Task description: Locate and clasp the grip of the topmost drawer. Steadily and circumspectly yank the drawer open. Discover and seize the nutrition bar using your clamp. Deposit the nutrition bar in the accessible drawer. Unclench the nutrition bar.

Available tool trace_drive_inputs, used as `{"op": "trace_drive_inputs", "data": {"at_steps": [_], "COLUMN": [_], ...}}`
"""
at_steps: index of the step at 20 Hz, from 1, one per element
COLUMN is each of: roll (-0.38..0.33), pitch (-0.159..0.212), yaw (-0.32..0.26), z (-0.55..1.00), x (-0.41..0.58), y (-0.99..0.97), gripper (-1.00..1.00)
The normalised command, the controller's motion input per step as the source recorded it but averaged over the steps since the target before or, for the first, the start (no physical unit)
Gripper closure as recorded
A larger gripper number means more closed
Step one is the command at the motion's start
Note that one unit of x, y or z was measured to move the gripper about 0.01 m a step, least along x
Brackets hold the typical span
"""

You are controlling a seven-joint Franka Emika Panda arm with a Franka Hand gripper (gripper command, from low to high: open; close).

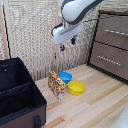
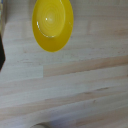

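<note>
The nutrition bar (image 1: 56, 84), a flat packet in orange, red and yellow print, stands on edge on the wooden floor beside the blue bowl (image 1: 64, 76). My gripper (image 1: 67, 45) hangs high above the bowls with its blue-tipped fingers apart and nothing between them. It is well to the exterior view's left of the dresser. The topmost drawer (image 1: 114, 27) visible there has a grey-brown front and a silver bar handle (image 1: 116, 32), and it is closed. The wrist view shows no fingers; it shows the yellow bowl (image 2: 52, 25) on pale planks.
A yellow bowl (image 1: 76, 88) sits just in front of the blue one. A large black open bin (image 1: 17, 95) fills the exterior view's lower left. A lower drawer (image 1: 107, 59) is shut. A ribbed curtain wall stands behind.
</note>
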Motion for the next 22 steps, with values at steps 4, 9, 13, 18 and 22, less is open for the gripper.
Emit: {"op": "trace_drive_inputs", "data": {"at_steps": [4,9,13,18,22], "roll": [-0.357,-0.344,-0.327,-0.317,-0.316], "pitch": [0.000,0.000,0.001,0.015,0.021], "yaw": [0.110,0.077,0.055,0.018,0.000], "z": [0.07,0.15,0.24,0.36,0.38], "x": [0.144,0.309,0.404,0.385,0.355], "y": [0.00,0.00,0.01,0.20,0.32], "gripper": [-1.00,-1.00,-1.00,-1.00,-1.00]}}
